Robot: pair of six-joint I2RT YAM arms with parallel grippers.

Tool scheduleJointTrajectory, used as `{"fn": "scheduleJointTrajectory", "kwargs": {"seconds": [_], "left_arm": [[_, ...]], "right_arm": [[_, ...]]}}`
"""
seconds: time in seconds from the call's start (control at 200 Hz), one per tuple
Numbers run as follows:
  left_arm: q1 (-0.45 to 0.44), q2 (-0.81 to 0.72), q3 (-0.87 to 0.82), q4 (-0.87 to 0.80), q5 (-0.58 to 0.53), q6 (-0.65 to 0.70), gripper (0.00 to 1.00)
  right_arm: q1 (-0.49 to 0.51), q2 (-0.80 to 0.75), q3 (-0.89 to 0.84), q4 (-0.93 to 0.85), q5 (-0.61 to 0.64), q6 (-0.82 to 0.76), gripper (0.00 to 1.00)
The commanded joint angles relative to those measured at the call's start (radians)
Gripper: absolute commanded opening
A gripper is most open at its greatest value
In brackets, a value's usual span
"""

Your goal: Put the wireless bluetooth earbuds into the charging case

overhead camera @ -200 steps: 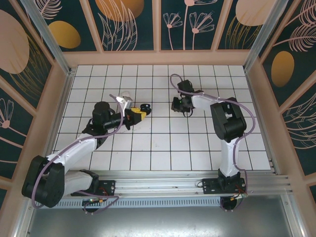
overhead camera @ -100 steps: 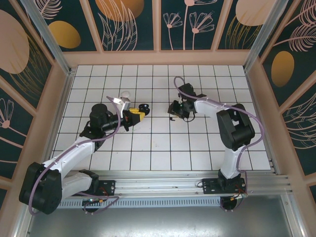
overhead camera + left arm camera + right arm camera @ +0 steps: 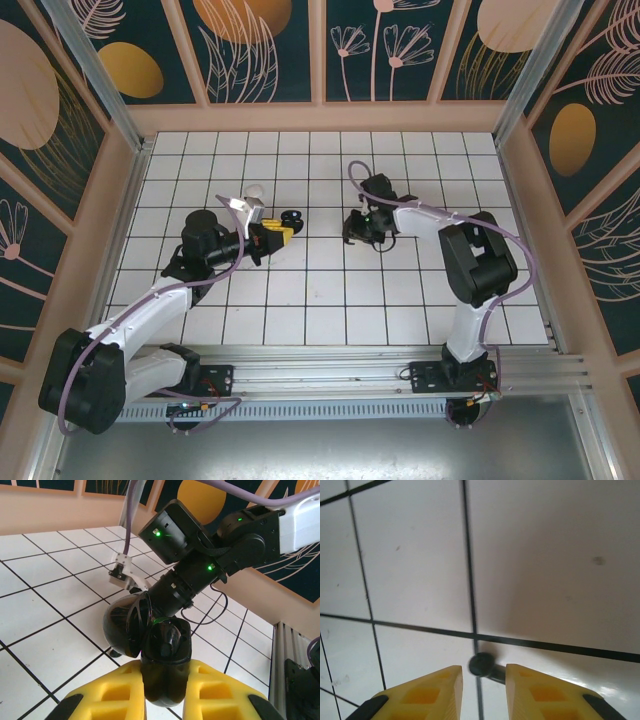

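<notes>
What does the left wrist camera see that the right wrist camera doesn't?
Left wrist camera: a round black charging case with its lid open, squeezed in the left hand, and the right arm reaching down behind it. Right wrist camera: one tiny black earbud lying on a dark floor line, between the spread fingertips of the right hand. Both: white floor tiles with dark lines, and yellow fingers at the bottom of the picture.
</notes>
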Motion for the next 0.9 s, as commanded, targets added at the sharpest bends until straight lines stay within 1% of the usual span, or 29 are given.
{"fn": "scheduleJointTrajectory", "kwargs": {"seconds": [0.0,0.175,0.355,0.455,0.686,0.896], "left_arm": [[0.002,0.005,0.003,0.014,-0.003,-0.004,0.04],[0.002,0.002,0.002,0.007,-0.001,-0.004,0.04],[0.003,-0.001,-0.006,0.008,-0.001,-0.009,0.04],[0.002,-0.005,-0.004,0.007,0.006,-0.009,0.04],[0.002,-0.007,0.0,-0.009,0.003,-0.002,0.05],[0.002,0.004,0.004,-0.002,0.009,-0.005,0.05]], "right_arm": [[0.017,0.01,0.029,0.02,0.0,-0.121,0.3],[0.014,0.051,0.103,-0.053,0.026,-0.273,0.33],[0.008,0.098,0.166,-0.085,-0.057,-0.421,0.35],[0.009,0.144,0.222,-0.137,-0.072,-0.476,0.35],[0.006,0.191,0.267,-0.211,-0.093,-0.546,0.35],[0.008,0.201,0.252,-0.244,-0.063,-0.568,0.35]]}}
